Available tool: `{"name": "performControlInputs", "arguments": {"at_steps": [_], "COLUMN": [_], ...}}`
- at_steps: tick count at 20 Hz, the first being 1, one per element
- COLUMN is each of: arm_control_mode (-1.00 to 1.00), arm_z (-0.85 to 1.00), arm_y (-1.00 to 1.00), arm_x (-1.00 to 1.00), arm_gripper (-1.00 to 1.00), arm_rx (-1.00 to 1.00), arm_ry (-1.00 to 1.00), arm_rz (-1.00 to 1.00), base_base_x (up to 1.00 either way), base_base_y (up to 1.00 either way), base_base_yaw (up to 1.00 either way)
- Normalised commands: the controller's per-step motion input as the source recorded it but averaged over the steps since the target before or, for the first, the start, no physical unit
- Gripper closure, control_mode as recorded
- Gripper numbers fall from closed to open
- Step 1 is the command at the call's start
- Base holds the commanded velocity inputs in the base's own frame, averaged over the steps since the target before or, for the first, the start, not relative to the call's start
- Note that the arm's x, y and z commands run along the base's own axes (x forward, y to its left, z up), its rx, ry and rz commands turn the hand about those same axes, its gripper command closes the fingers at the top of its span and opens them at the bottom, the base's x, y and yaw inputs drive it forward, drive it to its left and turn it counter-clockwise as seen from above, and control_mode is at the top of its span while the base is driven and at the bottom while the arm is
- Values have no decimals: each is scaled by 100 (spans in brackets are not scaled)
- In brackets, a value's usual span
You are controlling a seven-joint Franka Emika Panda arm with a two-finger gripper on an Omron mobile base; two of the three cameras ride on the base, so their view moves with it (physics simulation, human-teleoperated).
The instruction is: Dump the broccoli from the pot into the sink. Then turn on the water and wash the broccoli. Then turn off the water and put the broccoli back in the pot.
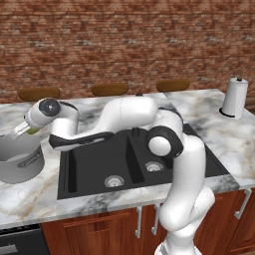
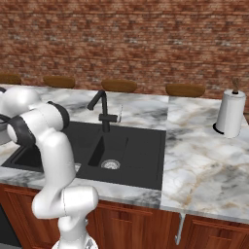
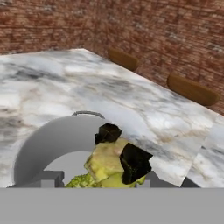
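Broccoli (image 3: 106, 165) clamped between gripper (image 3: 121, 151) fingertips above pot (image 1: 20, 158) at counter's (image 1: 30, 199) left edge beside sink (image 1: 94, 167).

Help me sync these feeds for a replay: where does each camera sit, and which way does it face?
Left base view: behind-left of the arm, facing the sink and pot; arm crosses frame.
Right base view: behind-right, facing the sink and faucet; arm at left.
Hand view: on the hand, facing the pot, broccoli between the fingertips.
Both base views share the paper towel roll.
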Motion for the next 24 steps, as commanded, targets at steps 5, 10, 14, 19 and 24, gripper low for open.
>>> {"name": "performControlInputs", "arguments": {"at_steps": [5, 10, 14, 19, 24], "arm_control_mode": [-100, -100, -100, -100, -100], "arm_z": [-11, -17, -18, -4, 0], "arm_y": [2, 4, 1, 1, 1], "arm_x": [-32, -26, -12, 0, 6], "arm_gripper": [100, 100, 100, 100, 100], "arm_rx": [0, 0, 0, 0, 0], "arm_ry": [0, 0, 0, 6, 11], "arm_rz": [-5, -4, -2, 0, 0], "base_base_x": [0, 0, 0, 0, 0], "base_base_y": [0, 0, 0, 0, 0], "base_base_yaw": [0, 0, 0, 0, 0]}}
